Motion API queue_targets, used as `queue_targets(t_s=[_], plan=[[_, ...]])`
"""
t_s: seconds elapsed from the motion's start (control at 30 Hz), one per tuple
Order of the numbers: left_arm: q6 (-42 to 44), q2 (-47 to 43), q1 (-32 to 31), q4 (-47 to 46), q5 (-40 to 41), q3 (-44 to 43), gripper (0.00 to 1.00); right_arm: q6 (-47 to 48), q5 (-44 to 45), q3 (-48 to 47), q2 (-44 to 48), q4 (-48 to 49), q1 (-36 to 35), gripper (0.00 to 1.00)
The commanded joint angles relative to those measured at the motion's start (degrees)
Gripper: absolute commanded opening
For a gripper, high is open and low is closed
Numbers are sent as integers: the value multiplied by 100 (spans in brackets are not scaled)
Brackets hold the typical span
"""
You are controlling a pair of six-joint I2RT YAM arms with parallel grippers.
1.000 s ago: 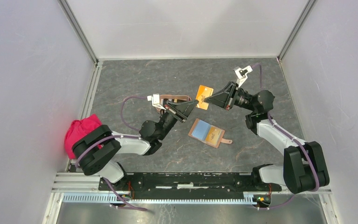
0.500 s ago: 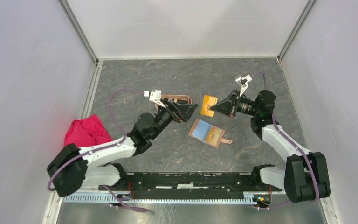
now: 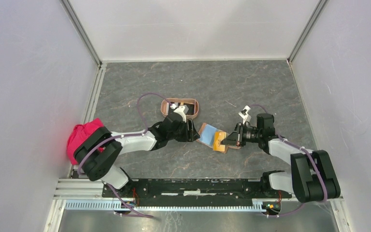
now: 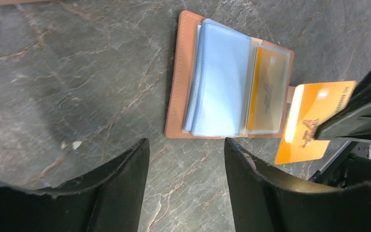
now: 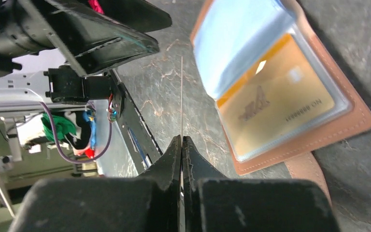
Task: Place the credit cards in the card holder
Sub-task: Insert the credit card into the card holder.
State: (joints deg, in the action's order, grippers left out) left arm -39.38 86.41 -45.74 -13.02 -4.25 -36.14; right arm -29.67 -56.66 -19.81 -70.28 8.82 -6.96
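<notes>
My right gripper [image 3: 227, 139] is shut on an orange credit card [image 3: 217, 143], held low beside the right end of an open brown wallet [image 3: 206, 132]. In the right wrist view the card [image 5: 181, 92] shows edge-on as a thin line running out of the closed gripper [image 5: 182, 140]. In the left wrist view the same card [image 4: 314, 121] hangs right of the wallet [image 4: 178, 87]. A second orange card [image 4: 268, 92] sits in a clear sleeve next to a blue sleeve [image 4: 220, 82]. My left gripper [image 4: 186, 145] stands open and empty, just short of the wallet. The salmon-pink card holder [image 3: 196, 109] lies behind my left arm.
A red cloth [image 3: 84, 137] lies bunched at the left edge of the table. Grey walls close in the table on the left, right and far sides. The wallet's snap tab [image 5: 309, 169] sticks out towards my right gripper.
A second ago both grippers held the orange card up near the tray. The left let go and opened; both came down to the wallet, the right still carrying the card.
</notes>
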Motion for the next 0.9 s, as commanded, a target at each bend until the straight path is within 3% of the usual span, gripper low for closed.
queue_targets(t_s=[0.0,0.2,0.5,0.87], plan=[[55,337,-113,-43,-89,-500,64,-328,28,39,-456,338,54,0],[-1,822,-161,-230,-89,-704,63,-316,199,83,-703,367,70,0],[32,1226,-228,370,304,-1161,58,-454,314,-182,-1348,364,180,0],[-97,1537,-435,784,75,-1370,30,-266,489,-568,-1742,-113,331,0]])
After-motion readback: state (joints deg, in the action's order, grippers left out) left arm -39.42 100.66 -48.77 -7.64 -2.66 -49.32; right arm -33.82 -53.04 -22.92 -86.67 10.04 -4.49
